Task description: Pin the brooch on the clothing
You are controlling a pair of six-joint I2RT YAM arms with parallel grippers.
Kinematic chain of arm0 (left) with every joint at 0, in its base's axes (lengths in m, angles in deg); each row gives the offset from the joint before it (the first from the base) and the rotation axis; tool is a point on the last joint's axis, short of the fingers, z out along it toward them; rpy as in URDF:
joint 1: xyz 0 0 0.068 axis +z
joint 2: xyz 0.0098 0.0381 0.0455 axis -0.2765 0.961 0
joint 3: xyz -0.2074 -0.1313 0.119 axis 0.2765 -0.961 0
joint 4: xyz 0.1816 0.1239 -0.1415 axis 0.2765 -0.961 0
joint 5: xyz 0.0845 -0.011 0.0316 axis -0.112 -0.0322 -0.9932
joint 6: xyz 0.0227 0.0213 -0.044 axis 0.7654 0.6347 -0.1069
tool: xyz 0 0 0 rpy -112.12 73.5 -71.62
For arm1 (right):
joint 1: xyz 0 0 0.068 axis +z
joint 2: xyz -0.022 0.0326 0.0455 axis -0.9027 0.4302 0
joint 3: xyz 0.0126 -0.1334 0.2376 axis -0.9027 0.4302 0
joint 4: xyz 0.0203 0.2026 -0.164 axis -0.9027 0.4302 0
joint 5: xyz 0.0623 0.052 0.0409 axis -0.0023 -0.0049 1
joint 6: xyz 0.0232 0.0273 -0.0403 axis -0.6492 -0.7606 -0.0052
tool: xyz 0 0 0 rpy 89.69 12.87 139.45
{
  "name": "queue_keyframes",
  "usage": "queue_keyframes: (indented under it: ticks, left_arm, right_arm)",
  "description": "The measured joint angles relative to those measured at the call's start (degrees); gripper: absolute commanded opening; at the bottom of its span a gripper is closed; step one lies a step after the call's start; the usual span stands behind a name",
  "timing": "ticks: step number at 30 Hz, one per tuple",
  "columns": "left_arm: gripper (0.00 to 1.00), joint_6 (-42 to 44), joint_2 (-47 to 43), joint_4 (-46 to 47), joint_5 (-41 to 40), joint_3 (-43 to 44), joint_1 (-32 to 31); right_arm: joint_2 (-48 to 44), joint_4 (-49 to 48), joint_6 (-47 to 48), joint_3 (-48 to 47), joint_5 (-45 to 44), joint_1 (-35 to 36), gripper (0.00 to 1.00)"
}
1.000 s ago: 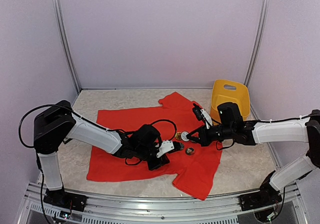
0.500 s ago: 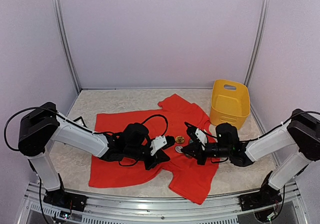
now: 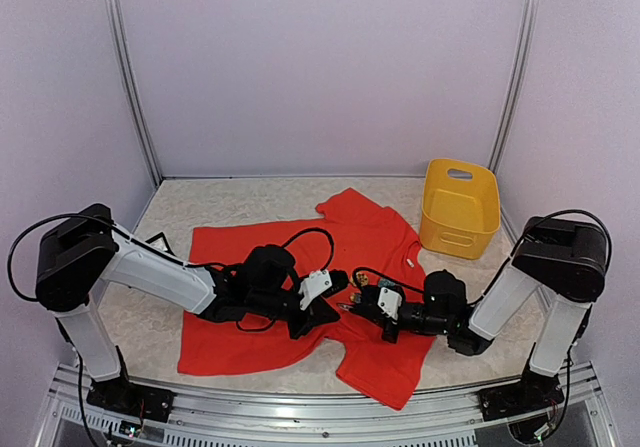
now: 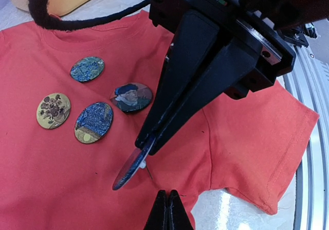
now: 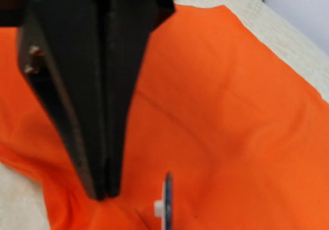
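Note:
The red T-shirt (image 3: pixel 270 242) lies flat on the table and also shows in the left wrist view (image 4: pixel 241 111). My right gripper (image 4: pixel 145 140) is shut on a blue round brooch (image 4: pixel 131 165), held edge-on with its pin just above the fabric. The brooch also shows in the right wrist view (image 5: pixel 167 199). My left gripper (image 4: pixel 167 201) is shut, its tips pinching the shirt right beside the brooch. It also shows in the right wrist view (image 5: pixel 105 191). In the top view both grippers, left (image 3: pixel 328 305) and right (image 3: pixel 352 305), meet over the shirt's lower chest.
Several other round brooches (image 4: pixel 94 122) lie on the shirt near the collar. A yellow basket (image 3: pixel 460 207) stands at the back right. The shirt's sleeve (image 4: pixel 277 153) reaches near the metal front rail (image 4: pixel 313 137).
My right arm has folded down and drawn in, bringing the brooch left and low to the left gripper's tips. The left gripper shifted slightly a second ago and has held still since.

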Motion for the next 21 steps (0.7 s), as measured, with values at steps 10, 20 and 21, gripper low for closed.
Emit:
queue_keyframes:
  ticks: [10, 20, 21]
  left_arm:
    - [0.0, 0.0, 0.0, 0.0, 0.5, 0.0, 0.9]
    - [0.0, -0.1, 0.0, 0.0, 2.5, 0.0, 1.5]
    - [0.0, -0.1, 0.0, 0.0, 2.6, 0.0, 1.6]
  right_arm:
    - [1.7, -3.0, 1.0, 1.1, 1.7, 1.1, 0.0]
    - [1.2, -4.2, 0.8, 2.2, 1.3, 1.2, 0.0]
    - [1.2, -4.1, 0.9, 2.2, 0.9, 1.2, 0.0]
